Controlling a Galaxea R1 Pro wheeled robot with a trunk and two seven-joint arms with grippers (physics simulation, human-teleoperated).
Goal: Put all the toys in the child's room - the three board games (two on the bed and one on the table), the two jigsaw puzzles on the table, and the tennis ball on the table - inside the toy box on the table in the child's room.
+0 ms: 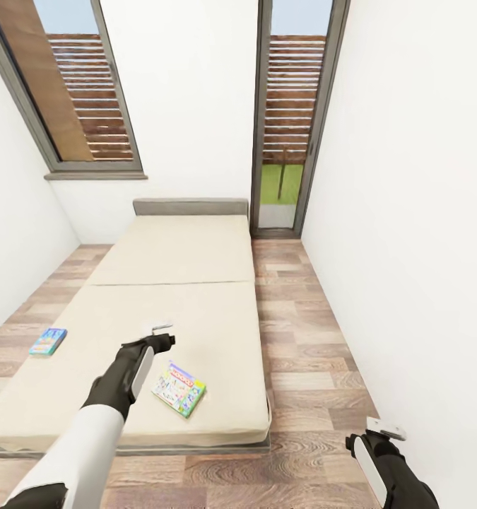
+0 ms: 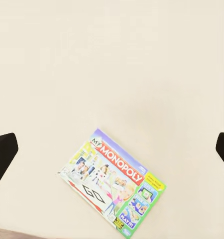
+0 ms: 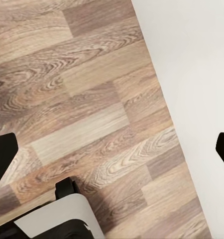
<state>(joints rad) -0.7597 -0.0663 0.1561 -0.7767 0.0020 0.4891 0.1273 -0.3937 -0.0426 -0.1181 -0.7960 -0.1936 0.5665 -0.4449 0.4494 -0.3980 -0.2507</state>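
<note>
A beige bed (image 1: 174, 283) with grey headboard (image 1: 190, 206) stands on wood-plank floor (image 1: 302, 339) beneath two windows (image 1: 83, 92).

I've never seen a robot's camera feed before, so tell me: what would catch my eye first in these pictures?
Probably the long beige bed running down the middle of the room, with a colourful Monopoly board game lying flat near its foot and a smaller blue game box at its left edge. Next, the robot's left gripper hanging over the mattress close to the Monopoly box, fingers apart. The right gripper hangs low over the wood floor.
</note>
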